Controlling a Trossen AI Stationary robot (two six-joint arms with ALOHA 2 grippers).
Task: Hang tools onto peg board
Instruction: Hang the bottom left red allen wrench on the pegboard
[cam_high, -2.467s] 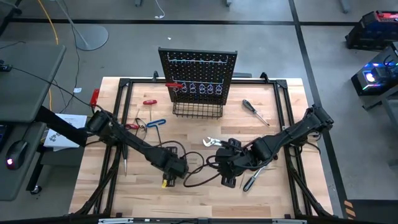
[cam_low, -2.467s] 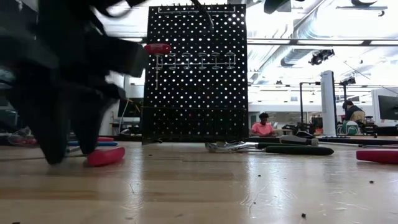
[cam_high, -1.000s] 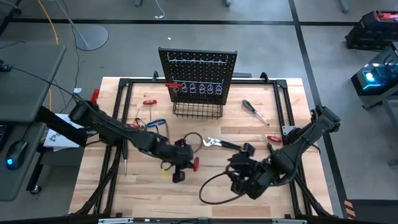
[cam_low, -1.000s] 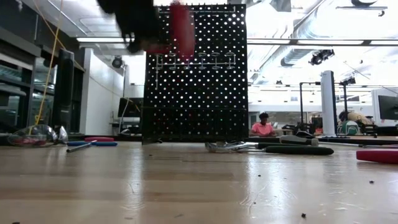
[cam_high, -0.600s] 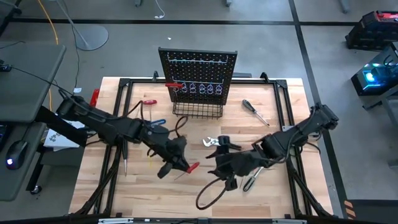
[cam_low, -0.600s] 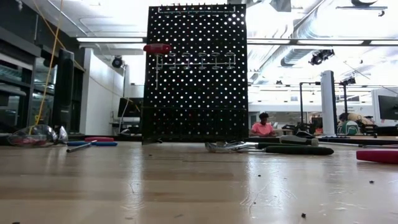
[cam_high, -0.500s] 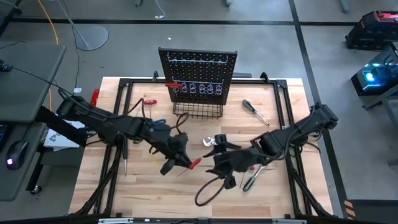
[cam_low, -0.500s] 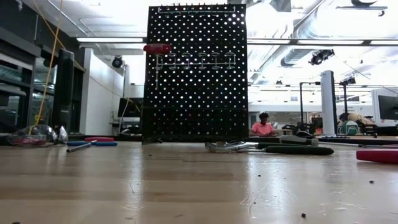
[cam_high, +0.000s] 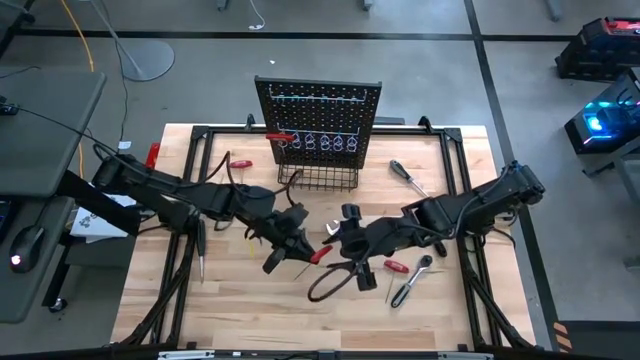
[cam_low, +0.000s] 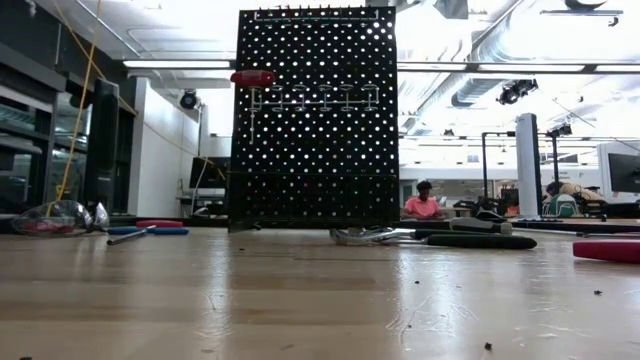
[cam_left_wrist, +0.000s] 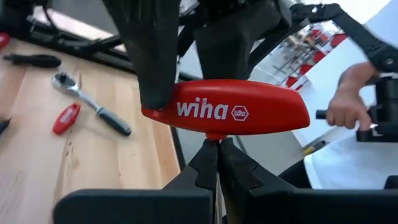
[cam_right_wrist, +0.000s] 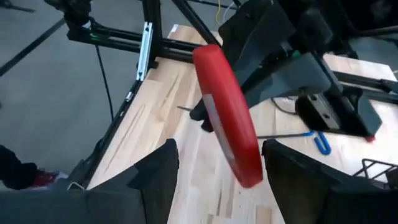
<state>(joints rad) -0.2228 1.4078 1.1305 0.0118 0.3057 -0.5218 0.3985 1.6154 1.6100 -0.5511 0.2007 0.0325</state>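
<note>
My left gripper (cam_high: 300, 247), centre of high view, pinches shaft of red T-handle key (cam_left_wrist: 227, 109); handle held crosswise, free for handover, I judge. My right gripper (cam_high: 345, 246) just beside, fingers (cam_right_wrist: 155, 177) spread either side of handle, not gripping. Peg board (cam_high: 318, 108) upper centre, one red tool hung. Ratchet (cam_high: 410, 281) lower right.

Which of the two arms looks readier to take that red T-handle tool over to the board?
The left. Its claw is shut on the shaft of the red T-handle tool. The right claw stands open around the handle, gripping nothing.
</note>
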